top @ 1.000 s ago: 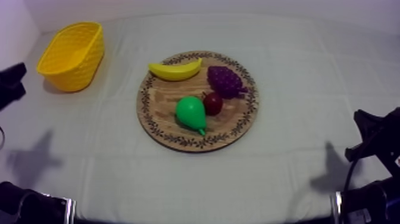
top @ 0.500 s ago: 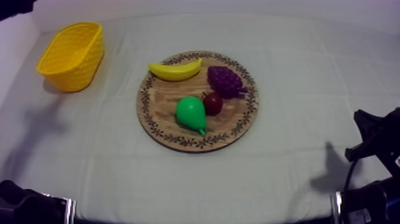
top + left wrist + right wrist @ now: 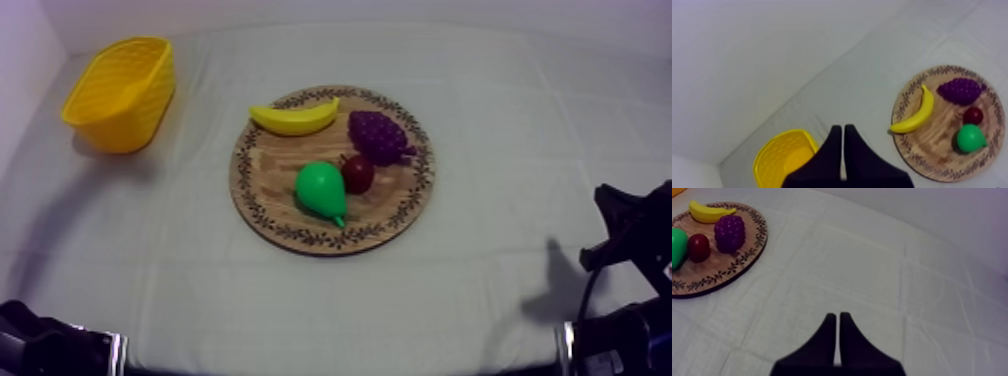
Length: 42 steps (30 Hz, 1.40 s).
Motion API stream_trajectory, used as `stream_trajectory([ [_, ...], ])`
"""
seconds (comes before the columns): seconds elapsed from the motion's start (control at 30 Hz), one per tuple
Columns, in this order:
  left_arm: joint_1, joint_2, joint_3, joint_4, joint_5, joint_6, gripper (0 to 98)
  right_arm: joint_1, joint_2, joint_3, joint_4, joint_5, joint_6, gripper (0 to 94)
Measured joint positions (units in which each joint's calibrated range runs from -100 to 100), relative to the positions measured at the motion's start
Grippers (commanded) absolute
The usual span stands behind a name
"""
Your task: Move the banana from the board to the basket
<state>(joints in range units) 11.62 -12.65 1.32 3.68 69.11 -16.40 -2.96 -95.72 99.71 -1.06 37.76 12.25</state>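
Note:
The yellow banana [image 3: 295,118] lies along the far left rim of the round wooden board [image 3: 268,172], at the table's middle. At the far left stands the yellow basket [image 3: 120,95], with nothing in it. My left gripper [image 3: 839,129] is shut on nothing, a narrow wedge high above the cloth beside the basket [image 3: 779,160]. From there the banana [image 3: 917,112] lies well off on the board [image 3: 922,156]. My right gripper [image 3: 835,316] is shut too, well above bare cloth, far from the board [image 3: 722,273] and the banana [image 3: 709,212].
A green pear [image 3: 320,190], a small red fruit [image 3: 358,173] and purple grapes [image 3: 378,135] share the board with the banana. My right arm [image 3: 630,240] sits at the right edge. Bare cloth lies between board and basket.
My left arm has risen from the left edge, past the upper left corner, and out of the top view. Its shadow slid toward the basket. The right arm and the fruit have not moved.

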Motion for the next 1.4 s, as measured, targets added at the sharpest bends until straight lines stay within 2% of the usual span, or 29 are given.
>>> stream_trajectory([
  [0.17, 1.1, 4.2, -0.4, 0.75, 2.3, -2.6, 0.0, 0.0, 0.0, 0.0, 0.0, 0.2, 0.0, 0.6],
  [0.33, 2.8, 7.4, -0.4, 0.48, 3.1, -5.0, 0.0, 0.0, 0.0, 0.0, 0.0, 0.0, 0.0, 0.6],
  [0.43, 4.0, 9.4, -0.6, -0.09, 4.0, -5.8, 0.0, 0.0, 0.0, 0.0, 0.0, 0.0, 0.0, 0.6],
  [0.67, 7.3, 14.0, -1.4, -2.8, 5.3, -6.1, 0.0, 0.0, 0.0, 0.0, 0.0, 0.0, 0.0, 0.6],
  [0.9, 8.5, 16.5, -1.6, -3.68, 5.5, -6.2, 2.0, 0.0, 0.0, 0.0, 0.0, 0.0, 0.0, 0.6],
  [1.0, 9.2, 17.4, -1.6, -4.14, 5.4, -6.4, 13.7, 0.0, 0.0, 0.0, 0.0, 0.0, 0.0, 0.6],
  [1.13, 9.8, 18.1, -0.7, -4.21, 5.0, -7.0, 44.0, 0.0, 0.0, 0.0, 0.0, 0.0, 0.0, 0.6],
  [1.23, 10.4, 17.9, 0.8, -4.48, 3.6, -7.6, 62.6, 0.0, 0.0, 0.0, 0.0, 0.0, 0.0, 0.6],
  [1.3, 10.9, 17.9, 1.7, -4.87, 2.7, -7.4, 70.5, 0.0, 0.0, 0.0, 0.0, 0.0, 0.0, 0.6],
  [1.4, 11.6, 18.1, 2.4, -5.69, 1.6, -6.9, 76.6, 0.0, 0.0, 0.0, 0.0, 0.0, 0.0, 0.6],
])
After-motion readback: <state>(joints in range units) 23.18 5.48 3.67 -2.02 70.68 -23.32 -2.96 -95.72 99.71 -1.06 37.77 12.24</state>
